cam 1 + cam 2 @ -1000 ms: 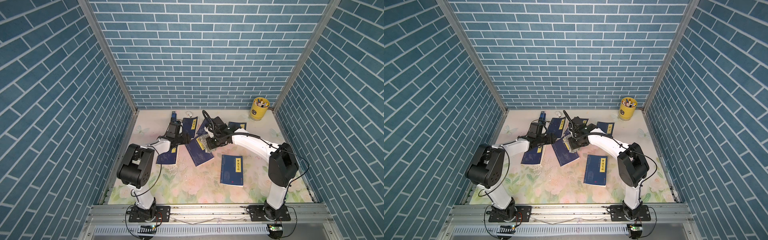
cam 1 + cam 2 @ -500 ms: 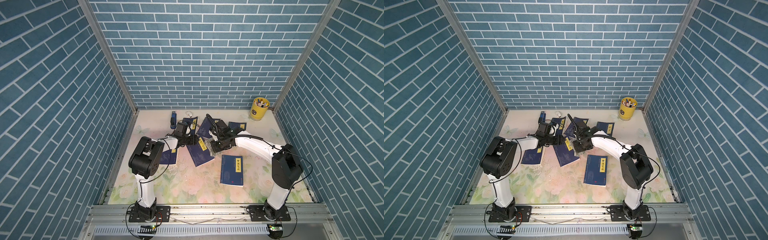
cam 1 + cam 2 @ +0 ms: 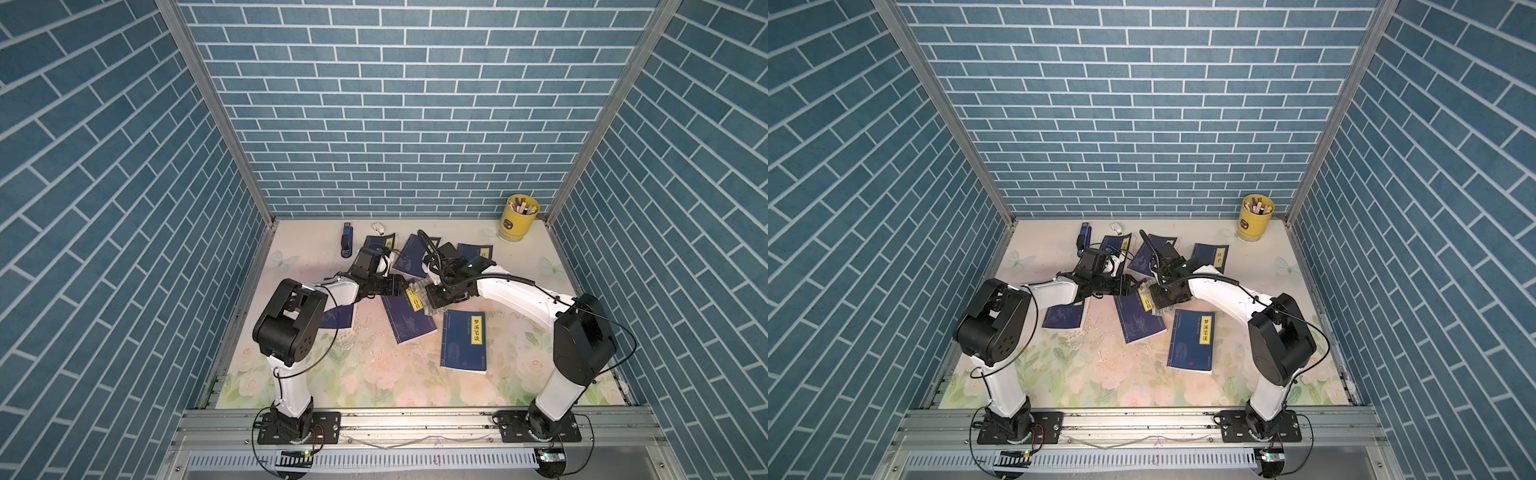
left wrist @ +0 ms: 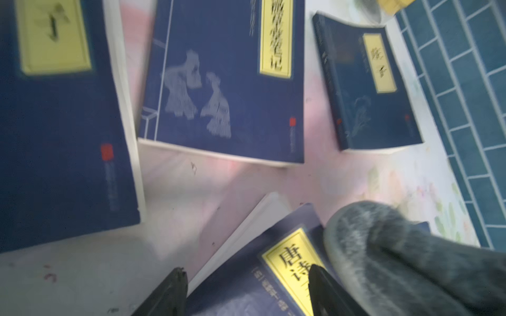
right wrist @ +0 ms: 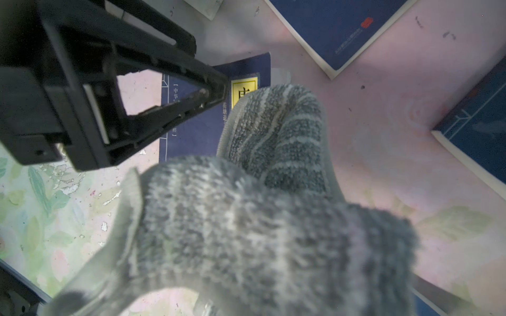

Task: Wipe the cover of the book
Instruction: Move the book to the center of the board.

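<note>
The book (image 3: 409,320) is dark blue with a yellow title label and lies askew mid-table, seen in both top views (image 3: 1139,318). A grey striped cloth (image 3: 429,296) rests on its far corner by the label, and my right gripper (image 3: 441,296) is shut on it. In the right wrist view the cloth (image 5: 273,219) hides the jaws and covers part of the book (image 5: 197,131). My left gripper (image 3: 397,286) is open, its fingertips (image 4: 179,276) straddling the book's (image 4: 246,295) far left corner beside the cloth (image 4: 397,251).
Other blue books lie around: one at the right (image 3: 463,340), one under the left arm (image 3: 338,318), three at the back (image 3: 411,257). A yellow pen cup (image 3: 517,218) stands back right. A blue stapler (image 3: 345,245) lies back left.
My left gripper has swung right and nearer, from the back books to the centre book's corner. The right gripper with the cloth has shifted slightly right along the book.
</note>
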Available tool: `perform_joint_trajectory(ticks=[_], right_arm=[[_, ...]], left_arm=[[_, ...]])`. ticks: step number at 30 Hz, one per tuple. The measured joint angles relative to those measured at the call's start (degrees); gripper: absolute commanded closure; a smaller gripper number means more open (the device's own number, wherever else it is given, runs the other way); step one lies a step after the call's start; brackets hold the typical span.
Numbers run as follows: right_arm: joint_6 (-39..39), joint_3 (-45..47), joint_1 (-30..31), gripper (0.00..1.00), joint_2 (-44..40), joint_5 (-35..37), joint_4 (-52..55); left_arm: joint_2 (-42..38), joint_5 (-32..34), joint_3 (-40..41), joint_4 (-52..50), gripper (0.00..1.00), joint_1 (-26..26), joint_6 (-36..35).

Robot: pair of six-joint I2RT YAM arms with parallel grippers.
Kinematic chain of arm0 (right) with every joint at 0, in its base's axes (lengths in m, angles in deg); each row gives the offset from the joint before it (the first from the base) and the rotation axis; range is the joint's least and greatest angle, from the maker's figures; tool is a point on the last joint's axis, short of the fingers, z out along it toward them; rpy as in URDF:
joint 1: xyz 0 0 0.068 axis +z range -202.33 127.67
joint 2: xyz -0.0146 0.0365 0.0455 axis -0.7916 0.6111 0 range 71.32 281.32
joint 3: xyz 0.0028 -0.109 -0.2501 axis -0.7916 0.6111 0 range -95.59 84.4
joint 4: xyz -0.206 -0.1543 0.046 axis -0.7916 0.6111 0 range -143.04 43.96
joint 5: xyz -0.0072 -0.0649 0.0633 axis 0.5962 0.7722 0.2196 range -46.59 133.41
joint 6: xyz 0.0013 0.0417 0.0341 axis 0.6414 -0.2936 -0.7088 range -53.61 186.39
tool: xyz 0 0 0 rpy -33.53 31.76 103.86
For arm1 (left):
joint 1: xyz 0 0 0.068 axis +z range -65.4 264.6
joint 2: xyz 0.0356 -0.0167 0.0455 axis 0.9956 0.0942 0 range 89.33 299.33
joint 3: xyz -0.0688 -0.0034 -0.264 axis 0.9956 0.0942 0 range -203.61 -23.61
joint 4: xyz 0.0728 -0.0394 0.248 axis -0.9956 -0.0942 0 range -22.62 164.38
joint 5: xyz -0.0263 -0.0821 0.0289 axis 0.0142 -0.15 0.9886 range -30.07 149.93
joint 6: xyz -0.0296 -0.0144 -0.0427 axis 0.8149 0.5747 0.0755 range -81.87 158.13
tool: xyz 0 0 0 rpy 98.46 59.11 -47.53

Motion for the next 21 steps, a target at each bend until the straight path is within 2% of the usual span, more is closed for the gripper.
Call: perform_joint_trajectory(ticks=[5, 9, 16, 21], right_arm=[[0.02, 0.0, 1.51, 1.0, 0.02, -0.85, -1.25], [-0.02, 0.0, 2.47, 1.0, 0.85, -2.54, -3.1], [0.02, -2.71, 3.1, 1.0, 9.11, -5.84, -5.53], [0.2, -7.91, 3.04, 1.0, 17.22, -7.13, -5.73]], left_arm=[[-2.73, 2.84, -4.87, -2.4, 0.21, 1.01, -0.2], [-7.43, 5.55, -6.14, -2.56, 0.2, 3.98, 0.76], [-17.14, 9.2, 0.57, -2.67, 0.15, 11.61, 2.4], [-22.53, 12.13, 5.97, -4.87, 0.09, 13.57, 2.16]])
